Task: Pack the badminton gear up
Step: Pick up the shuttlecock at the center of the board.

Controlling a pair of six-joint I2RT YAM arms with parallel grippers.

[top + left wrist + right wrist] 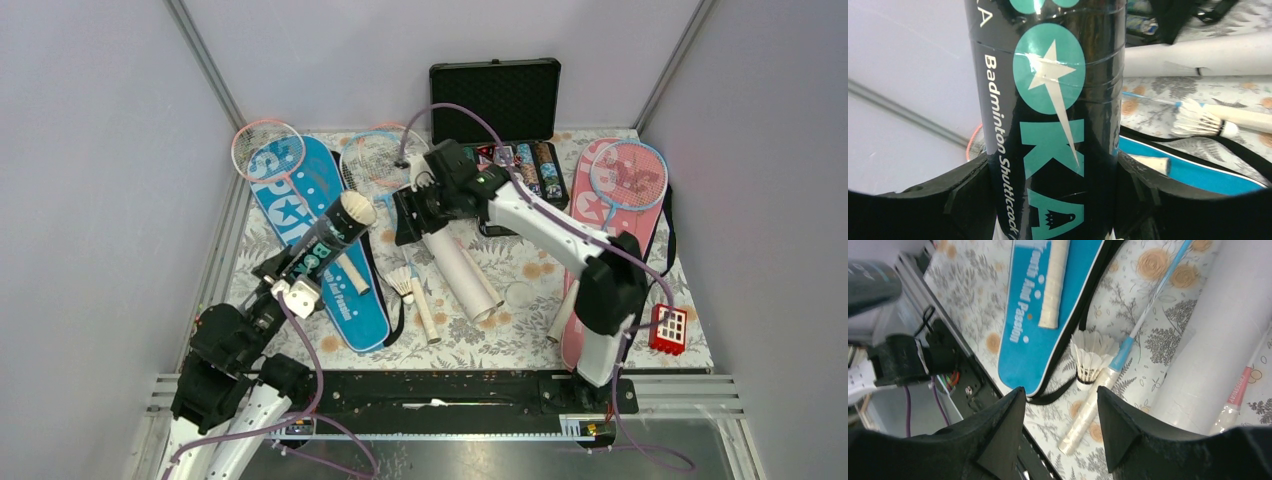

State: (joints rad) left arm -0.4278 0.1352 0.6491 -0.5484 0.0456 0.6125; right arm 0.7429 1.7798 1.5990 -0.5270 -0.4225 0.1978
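Observation:
My left gripper [290,278] [1055,170] is shut on a dark shuttlecock tube [328,243] [1053,100] with teal lettering, held tilted above the blue "SPORT" cover [300,200] [1028,330]; its open end points up and to the right. My right gripper [408,216] [1060,395] hangs open over the table's middle, nothing between its fingers. Below it lie a white feather shuttlecock [403,283] [1090,357] [1198,117], a light-blue racket's white handle [425,312] [1088,415] and a long white tube [462,270] [1218,340]. A pink cover [585,255] at right carries a blue racket [628,172].
A pink racket head [268,150] sticks out over the blue cover's far end. A black case of poker chips [495,100] stands open at the back. A small red block [668,328] sits at the front right. White walls close in the flowered table [520,340].

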